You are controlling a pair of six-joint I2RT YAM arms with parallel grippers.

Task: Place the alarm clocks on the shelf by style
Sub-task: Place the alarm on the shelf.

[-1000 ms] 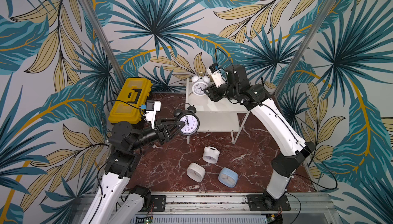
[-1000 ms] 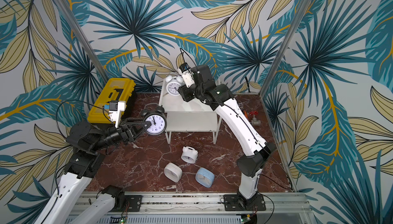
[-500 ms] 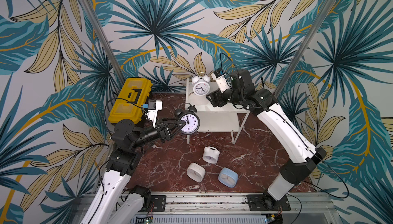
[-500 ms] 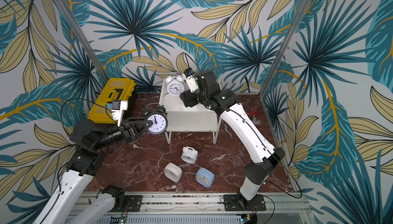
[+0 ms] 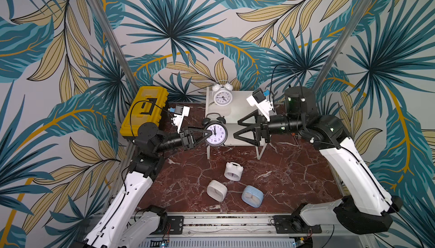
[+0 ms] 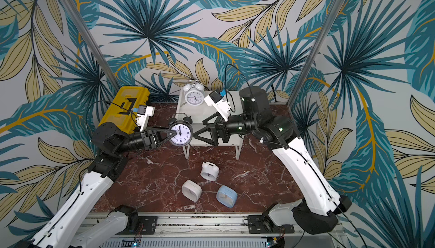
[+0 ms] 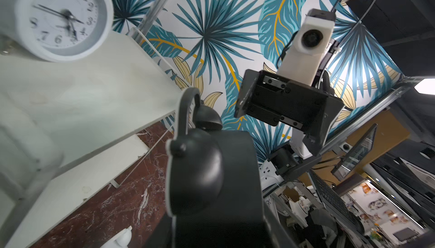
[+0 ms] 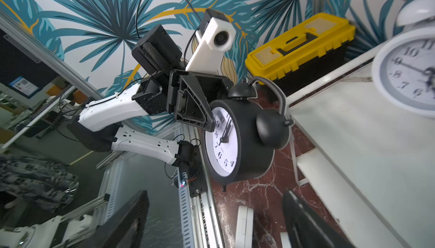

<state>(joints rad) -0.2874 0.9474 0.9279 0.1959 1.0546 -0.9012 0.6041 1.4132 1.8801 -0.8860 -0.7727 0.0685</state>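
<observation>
My left gripper (image 5: 209, 136) (image 6: 175, 136) is shut on the black twin-bell alarm clock (image 5: 215, 133) (image 6: 181, 134) (image 8: 247, 140), holding it upright in the air at the shelf's (image 5: 239, 111) (image 6: 208, 111) front left corner. One finger (image 8: 195, 110) crosses its dial. My right gripper (image 5: 236, 129) (image 6: 198, 129) stands open and empty just right of that clock, above the shelf's front edge. A white twin-bell clock (image 5: 222, 95) (image 6: 194, 96) (image 7: 61, 18) stands on the top board at the back. On the floor lie another white twin-bell clock (image 5: 233, 171), a white rounded-square clock (image 5: 216, 190) and a light blue one (image 5: 252, 196).
A yellow-and-black toolbox (image 5: 144, 110) (image 8: 299, 46) sits at the back left, beside the shelf. Dark red marble floor (image 5: 188, 180) spreads in front. Metal posts and leaf-patterned walls close in the sides and back; a rail (image 5: 223, 221) runs along the front edge.
My right gripper let go of the white twin-bell clock on the shelf top, opened wide and swung forward and down toward the black clock. My left gripper carried the black clock slightly toward the shelf.
</observation>
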